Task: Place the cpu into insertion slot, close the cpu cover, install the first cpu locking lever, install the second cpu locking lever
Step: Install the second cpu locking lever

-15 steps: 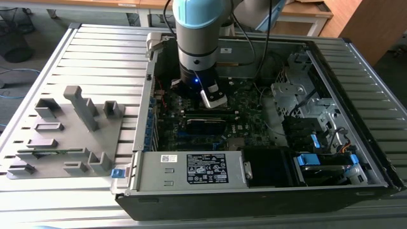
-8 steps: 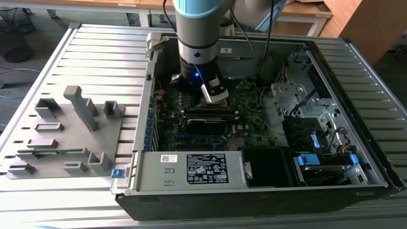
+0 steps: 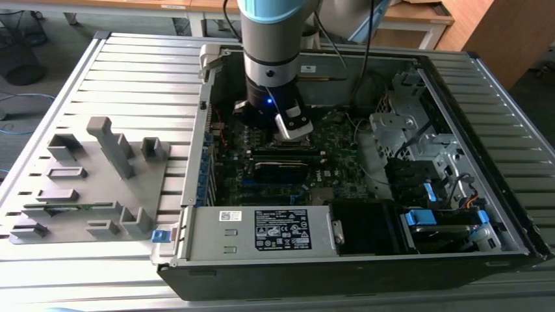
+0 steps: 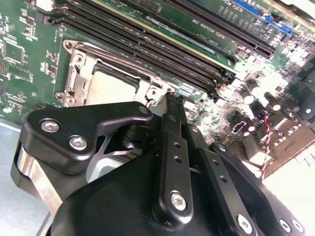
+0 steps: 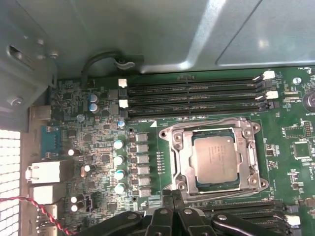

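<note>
Chip (image 5: pixel 215 160) seated in socket (image 5: pixel 178 164), metal cover (image 5: pixel 252 147) down around it, gripper (image 5: pixel 173 196) fingers together beside the socket, holding nothing

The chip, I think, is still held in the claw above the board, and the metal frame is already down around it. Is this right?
Not quite. The chip is not in the claw; the first wrist view shows it lying in its socket on the board, and the claw sits beside the socket's edge. The metal frame does lie down around the chip, as you say.

slatted metal table (image 3: pixel 130 71), wooden desks (image 3: pixel 416 13) (behind), grey floor (image 3: pixel 52 58)
</note>
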Available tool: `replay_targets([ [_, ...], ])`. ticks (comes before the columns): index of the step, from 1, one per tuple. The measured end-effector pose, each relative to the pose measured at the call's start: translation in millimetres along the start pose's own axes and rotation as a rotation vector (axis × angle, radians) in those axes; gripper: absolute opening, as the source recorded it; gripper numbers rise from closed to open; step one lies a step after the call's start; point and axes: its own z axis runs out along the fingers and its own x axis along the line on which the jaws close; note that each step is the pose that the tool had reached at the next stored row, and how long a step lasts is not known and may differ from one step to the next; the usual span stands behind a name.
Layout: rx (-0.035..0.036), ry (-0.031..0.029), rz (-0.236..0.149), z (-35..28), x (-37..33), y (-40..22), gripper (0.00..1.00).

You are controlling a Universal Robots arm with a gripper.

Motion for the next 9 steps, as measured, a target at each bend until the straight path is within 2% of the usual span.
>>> replay_targets([
  [2,0.0015,0.001,0.0,0.2,-3.1,0.2,0.11],
  [5,0.0091,0.0044,0.0,0.5,-8.2,0.7,0.11],
  [7,0.0216,0.0084,0.0,0.7,-11.7,1.1,0.11],
  [9,0.0376,0.013,0.0,0.9,-14.7,1.8,0.11],
])
